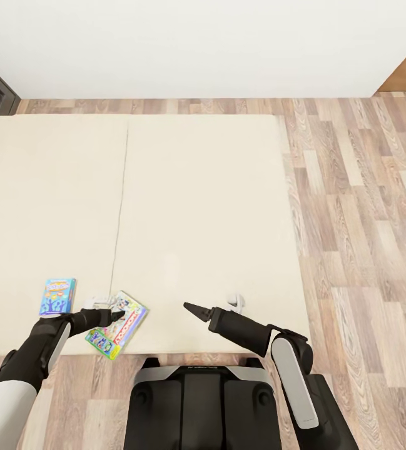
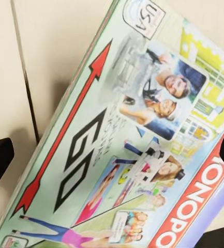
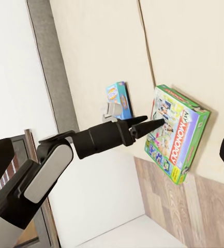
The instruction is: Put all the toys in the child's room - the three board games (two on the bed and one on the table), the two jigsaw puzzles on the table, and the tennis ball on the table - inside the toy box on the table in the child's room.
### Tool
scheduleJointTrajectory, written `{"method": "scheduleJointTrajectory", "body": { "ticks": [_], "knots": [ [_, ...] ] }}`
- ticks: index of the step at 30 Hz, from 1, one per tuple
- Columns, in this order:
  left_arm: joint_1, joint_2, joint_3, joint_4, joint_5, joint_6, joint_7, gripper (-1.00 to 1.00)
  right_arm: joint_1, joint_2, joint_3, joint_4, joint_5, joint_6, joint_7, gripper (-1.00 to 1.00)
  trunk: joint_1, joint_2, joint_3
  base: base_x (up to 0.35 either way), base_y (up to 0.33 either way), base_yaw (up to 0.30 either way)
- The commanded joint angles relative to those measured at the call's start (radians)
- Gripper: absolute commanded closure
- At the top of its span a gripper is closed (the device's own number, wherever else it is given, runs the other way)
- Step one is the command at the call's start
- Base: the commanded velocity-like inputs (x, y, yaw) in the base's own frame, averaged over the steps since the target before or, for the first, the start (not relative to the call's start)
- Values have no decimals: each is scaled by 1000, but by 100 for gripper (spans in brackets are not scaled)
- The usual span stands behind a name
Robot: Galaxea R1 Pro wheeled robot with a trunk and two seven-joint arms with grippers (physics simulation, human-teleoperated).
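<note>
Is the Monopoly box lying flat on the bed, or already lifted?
Flat. The Monopoly box lies face-up on the bed near its edge; the left hand is over it, its grip unclear.

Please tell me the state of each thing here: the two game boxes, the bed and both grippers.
Monopoly box: flat on the bed near its front edge, closed, left gripper just above it.
Blue box: flat on the bed, closed, untouched.
Bed: bare mattress.
Left gripper: jaws open, holding nothing.
Right gripper: empty, over the bed; jaw state unclear.
</note>
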Motion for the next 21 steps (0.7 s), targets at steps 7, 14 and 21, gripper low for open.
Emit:
{"method": "scheduleJointTrajectory", "body": {
  "ticks": [7,14,21],
  "knots": [
    [-1,-1,1,-1,-9,49,-8,-100,0,1,-1,0,3,4,4,-100,1,-2,-1,0,-6,0],
    [-1,-1,-1,-1,-11,69,-8,-100,0,1,-1,0,3,4,4,-100,1,-2,-1,0,0,0],
    [-1,-1,-1,-1,-15,99,-8,-100,0,1,0,0,3,4,4,-100,1,-2,-1,0,0,0]
  ]
}}
